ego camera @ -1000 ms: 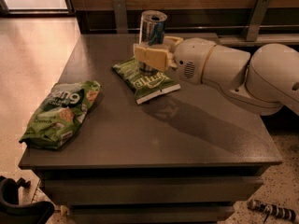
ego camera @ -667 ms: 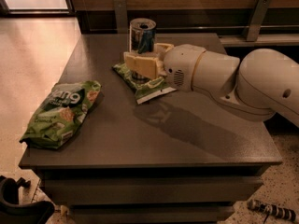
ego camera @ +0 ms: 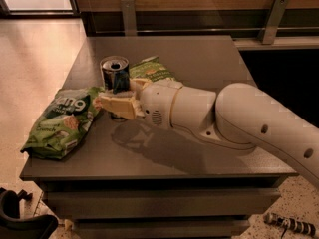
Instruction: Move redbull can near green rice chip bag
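The redbull can (ego camera: 115, 75) is a slim silver and blue can with a shiny open top, upright at the left middle of the table. My gripper (ego camera: 115, 105) is shut on its lower part, its cream fingers (ego camera: 118, 106) wrapping the can from the right. The green rice chip bag (ego camera: 62, 120) is a bright green puffy bag with white lettering, lying at the table's left front edge, just left of the can and the gripper. The can's base shows below the fingers.
A smaller olive-green bag (ego camera: 152, 70) lies behind the can, partly hidden by my white arm (ego camera: 224, 118), which reaches in from the right. The grey table (ego camera: 199, 59) has a wooden wall with metal brackets behind it. Floor lies to the left.
My gripper has carried the can left and toward the front, from above the olive bag to just beside the green rice chip bag.
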